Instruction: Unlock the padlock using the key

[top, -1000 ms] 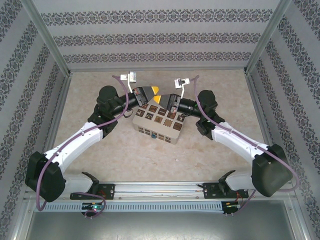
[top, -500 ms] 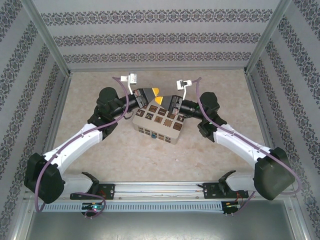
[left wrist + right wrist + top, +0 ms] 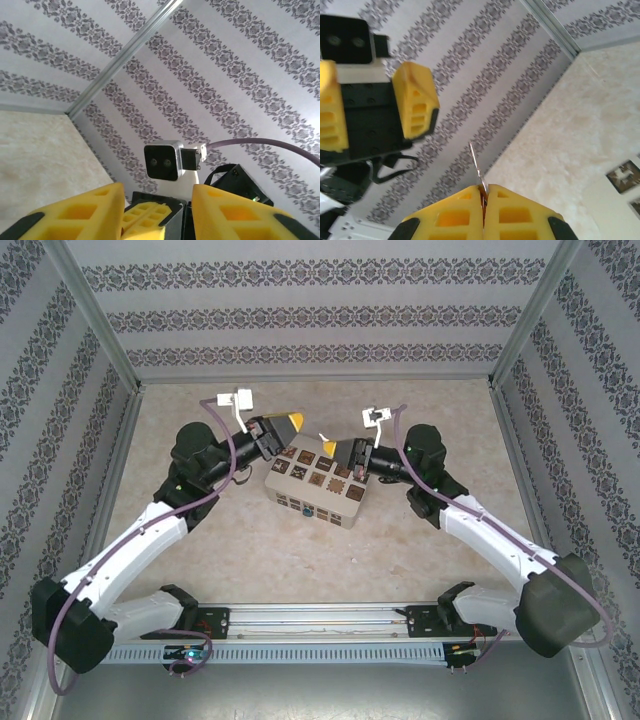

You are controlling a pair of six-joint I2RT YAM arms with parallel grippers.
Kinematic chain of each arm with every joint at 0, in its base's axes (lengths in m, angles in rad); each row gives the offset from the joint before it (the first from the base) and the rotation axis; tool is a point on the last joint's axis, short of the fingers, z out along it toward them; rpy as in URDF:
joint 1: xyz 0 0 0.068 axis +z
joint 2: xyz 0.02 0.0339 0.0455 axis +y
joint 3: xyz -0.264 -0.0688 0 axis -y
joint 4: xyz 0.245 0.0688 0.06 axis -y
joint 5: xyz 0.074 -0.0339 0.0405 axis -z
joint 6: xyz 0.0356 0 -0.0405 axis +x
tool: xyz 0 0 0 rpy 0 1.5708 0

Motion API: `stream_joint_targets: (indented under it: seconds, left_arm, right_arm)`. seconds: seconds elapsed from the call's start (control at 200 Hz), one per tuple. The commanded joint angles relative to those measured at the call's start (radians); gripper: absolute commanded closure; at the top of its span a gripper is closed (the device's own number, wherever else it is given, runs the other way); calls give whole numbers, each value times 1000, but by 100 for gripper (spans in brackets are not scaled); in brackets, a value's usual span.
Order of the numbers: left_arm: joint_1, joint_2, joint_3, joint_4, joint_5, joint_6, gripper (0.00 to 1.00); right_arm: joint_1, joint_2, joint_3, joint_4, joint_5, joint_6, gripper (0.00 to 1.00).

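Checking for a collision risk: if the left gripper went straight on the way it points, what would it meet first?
Likely the right gripper, shut on the key: the left wrist view shows it and its wrist camera dead ahead between the open left gripper's fingers. Depth is unclear.

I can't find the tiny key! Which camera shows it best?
The right wrist view: the key sticks up, thin and clear, from the right gripper's shut yellow fingers. In the top external view it is too tiny to make out.
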Motion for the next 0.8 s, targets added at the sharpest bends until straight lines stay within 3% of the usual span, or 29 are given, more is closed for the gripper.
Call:
stream_joint_targets:
  seconds: [0.0, 0.17, 0.31, 0.794]
  left_arm:
    - [12, -71, -34, -175, -68, 122, 50]
    - [13, -163, -123, -313, -129, 205, 43]
    - [12, -215, -223, -373, -158, 219, 42]
    - [3, -157, -446, -271, -99, 169, 43]
  right_arm:
    - [1, -28, 3, -217, 33, -192, 100]
    - [3, -21, -8, -387, 80, -323, 100]
    - [5, 20, -34, -390, 79, -336, 100]
    - [13, 163, -91, -324, 82, -313, 100]
